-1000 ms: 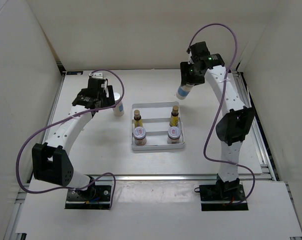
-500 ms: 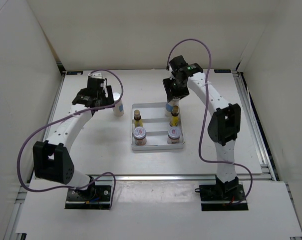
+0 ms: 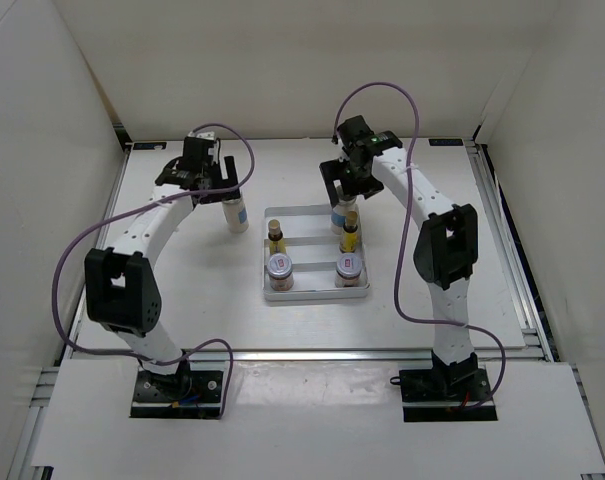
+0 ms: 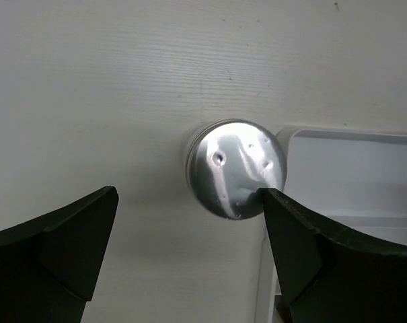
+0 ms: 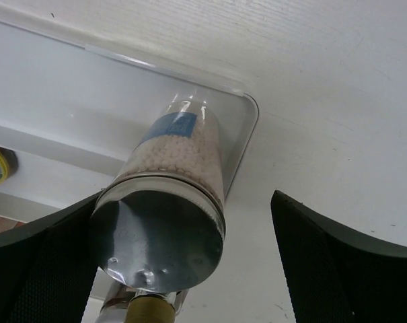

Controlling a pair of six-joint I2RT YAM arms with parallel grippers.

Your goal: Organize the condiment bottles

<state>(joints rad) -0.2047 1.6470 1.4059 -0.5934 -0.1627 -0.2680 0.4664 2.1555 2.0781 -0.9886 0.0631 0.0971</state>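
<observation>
At the far right corner of the tray (image 3: 312, 255), 1 tall white bottle (image 5: 179, 155) stands in its slot, just behind a slim yellow bottle (image 3: 350, 232). The right fingers (image 5: 338, 256) are spread wide on either side of its silver cap and hold nothing (1 of them looks very close to the cap, perhaps touching). The safest exit, I judge, is straight up with no sideways drift, since a nudge could tip the bottle onto its yellow neighbour.

The second tall bottle (image 4: 235, 168) stands on the bench (image 4: 122, 67), just beside the tray's left edge. The left fingers (image 4: 62, 242) gape wide above it, empty, with the cap off-centre toward 1 of them. Centre first, then descend and close on the body below the cap. The far left slot looks free for it.
</observation>
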